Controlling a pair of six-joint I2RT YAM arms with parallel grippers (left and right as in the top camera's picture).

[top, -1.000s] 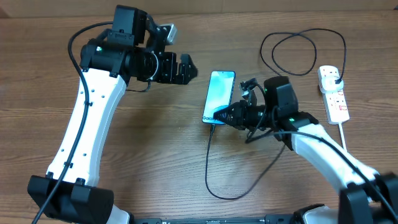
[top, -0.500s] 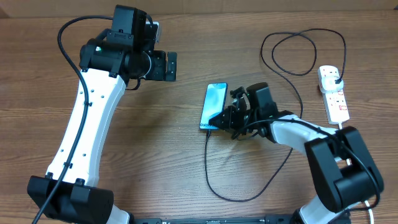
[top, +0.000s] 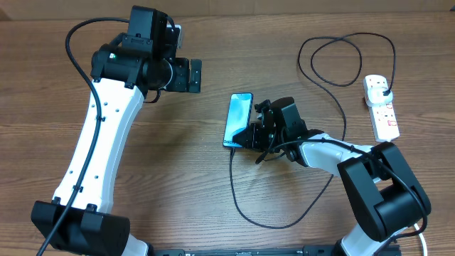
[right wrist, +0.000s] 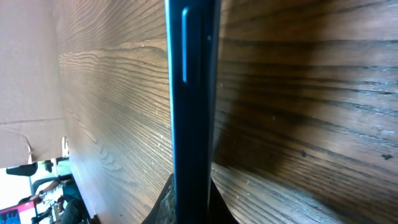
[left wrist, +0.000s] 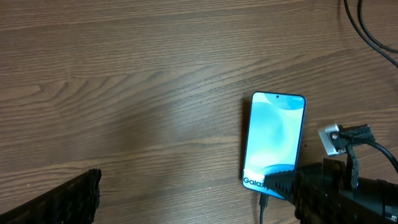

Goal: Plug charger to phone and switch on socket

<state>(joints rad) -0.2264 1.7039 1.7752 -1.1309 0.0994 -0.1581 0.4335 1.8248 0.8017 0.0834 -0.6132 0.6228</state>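
The phone (top: pixel 237 114) is held tilted just over mid-table with its light blue screen up; it also shows in the left wrist view (left wrist: pixel 273 137). My right gripper (top: pixel 245 136) is shut on the phone's lower right edge. In the right wrist view the phone's dark side edge (right wrist: pixel 193 112) runs between the fingers (right wrist: pixel 193 205). The charger's thin black cable (top: pixel 245 206) reaches the phone's bottom end, with its connector tip (left wrist: pixel 262 202) at the port. Its black plug (top: pixel 384 89) sits in the white socket (top: pixel 384 117) at the far right. My left gripper (top: pixel 190 75) hangs open and empty, up and left of the phone.
The cable loops wide at the back right (top: pixel 341 53) and sweeps down across the front of the table (top: pixel 284 224). The socket's thick white cord (top: pixel 391 153) runs toward the front right. The right arm's forearm (top: pixel 334 153) lies low over the table.
My right gripper has moved left with the phone, which has shifted left and turned slightly. The left gripper pulled back from the phone, then held still.
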